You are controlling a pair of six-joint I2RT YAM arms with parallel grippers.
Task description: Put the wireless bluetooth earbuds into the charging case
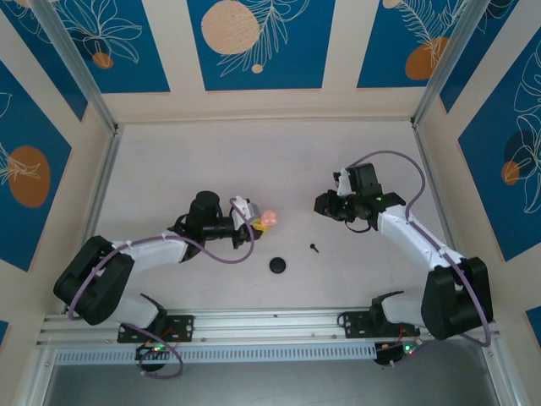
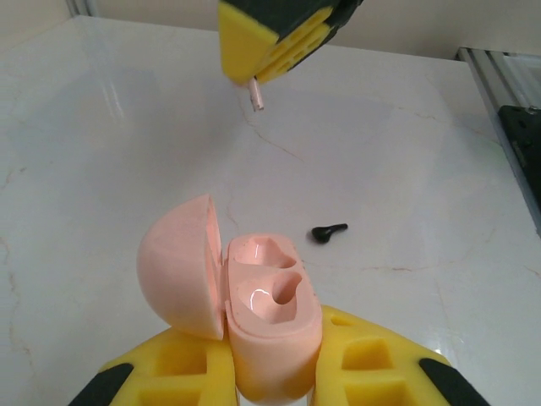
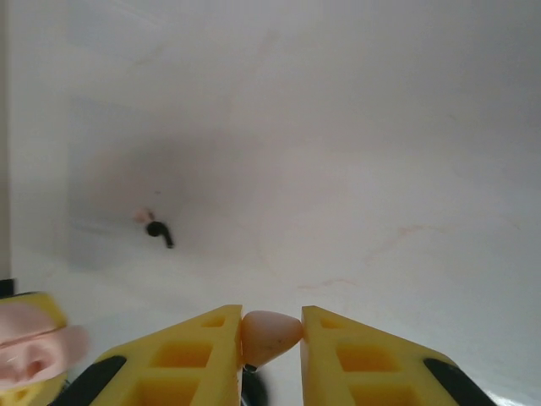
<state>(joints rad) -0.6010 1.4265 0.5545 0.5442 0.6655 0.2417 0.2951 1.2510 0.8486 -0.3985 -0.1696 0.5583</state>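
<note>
1. Holding the charging case (image 2: pixel 266 296) up off the table (image 2: pixel 406 169), lid swung open to the left, both wells bare and facing up. Reads as a steady target for loading.
2. Left claw (image 2: pixel 275 372): pinched narrow on the case body, bottom centre of the left wrist frame.
3. Right claw (image 3: pixel 271 311): nearly closed on a pale-pink piece (image 3: pixel 270 334) with a thin stem. Probably an earbud, can't confirm. It hangs top centre of the left wrist frame, beyond the case.
4. One black earbud (image 2: pixel 328 231) lies on the table, right of the case, untouched.
</note>
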